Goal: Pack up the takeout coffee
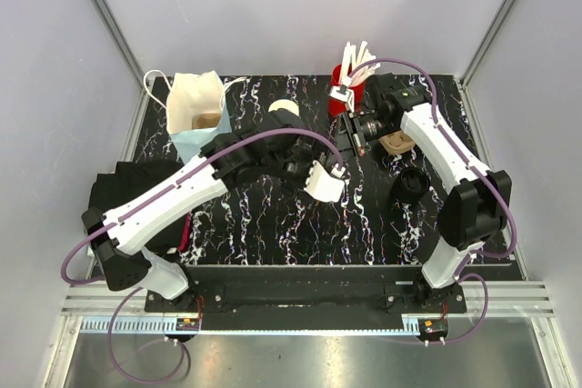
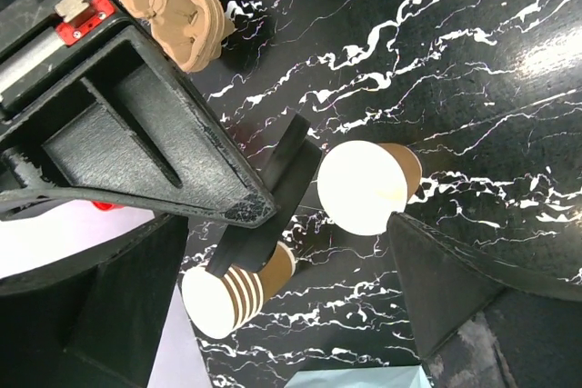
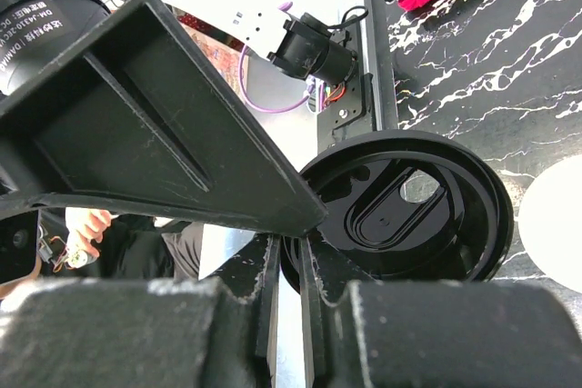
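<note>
Your left gripper [image 2: 327,218] is spread wide over the middle of the black marble table [image 1: 273,224], toward its far side. The takeout coffee cup [image 2: 364,186], brown kraft paper with a white inside, sits in the gap just past the fingertips, its open mouth facing the wrist camera. You cannot tell whether either finger touches it, and nothing is gripped.

A stack of lidless brown cups [image 2: 235,290] is near it, on the side toward the white paper bag [image 1: 195,102] at the far left.

Your right gripper [image 3: 296,238] is narrow, pinching the rim of the round black lid [image 3: 400,215]. It holds the lid off the table, hollow side toward its wrist camera, to the right of the cup.

Just beyond that gripper stands the red cup of white sticks [image 1: 350,74]. A brown cardboard carrier [image 1: 397,143] and a stack of black lids [image 1: 411,184] lie under the right arm.
</note>
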Robot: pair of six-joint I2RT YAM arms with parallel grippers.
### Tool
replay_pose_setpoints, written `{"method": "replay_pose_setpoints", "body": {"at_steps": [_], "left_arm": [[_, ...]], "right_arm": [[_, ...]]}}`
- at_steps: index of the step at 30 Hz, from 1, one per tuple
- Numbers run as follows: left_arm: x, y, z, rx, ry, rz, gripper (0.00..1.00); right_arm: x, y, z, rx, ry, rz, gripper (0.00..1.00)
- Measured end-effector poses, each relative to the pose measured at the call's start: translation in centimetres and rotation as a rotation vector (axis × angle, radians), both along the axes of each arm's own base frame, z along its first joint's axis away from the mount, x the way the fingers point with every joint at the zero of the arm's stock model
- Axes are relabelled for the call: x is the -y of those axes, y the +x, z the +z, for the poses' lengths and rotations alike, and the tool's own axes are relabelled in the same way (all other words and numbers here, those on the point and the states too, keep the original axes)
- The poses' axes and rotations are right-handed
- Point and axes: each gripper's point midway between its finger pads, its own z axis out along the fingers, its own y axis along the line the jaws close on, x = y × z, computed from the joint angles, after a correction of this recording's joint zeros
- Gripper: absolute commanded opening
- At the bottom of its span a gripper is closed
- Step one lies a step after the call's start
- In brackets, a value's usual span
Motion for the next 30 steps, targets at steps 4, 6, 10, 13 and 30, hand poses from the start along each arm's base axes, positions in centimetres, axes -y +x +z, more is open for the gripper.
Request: {"method": "replay_pose_setpoints", "body": {"at_steps": [4,6,10,13,30], "left_arm": [[0.1,0.0,0.0,0.023,0.012,-0.004,0.88],[0.1,0.1,0.1,0.037,0.015,-0.002,0.81],[0.1,0.3,-0.1,0.046,0.027,0.013,0.68],[0.1,0.7,-0.4,0.050,0.034,0.027,0.65],[0.4,1.3,-0.6,0.065,0.034,0.072,0.24]], "right_arm": [[0.1,-0.2,0.2,0.008,-0.001,-0.001,0.13],[0.1,-0.3,0.2,0.010,-0.003,-0.002,0.13],[0.2,-0.4,0.3,0.013,-0.002,-0.001,0.13],[0.2,-0.5,0.5,0.020,0.001,-0.001,0.13],[0.0,-0.8,0.1,0.027,-0.027,0.002,0.23]]}}
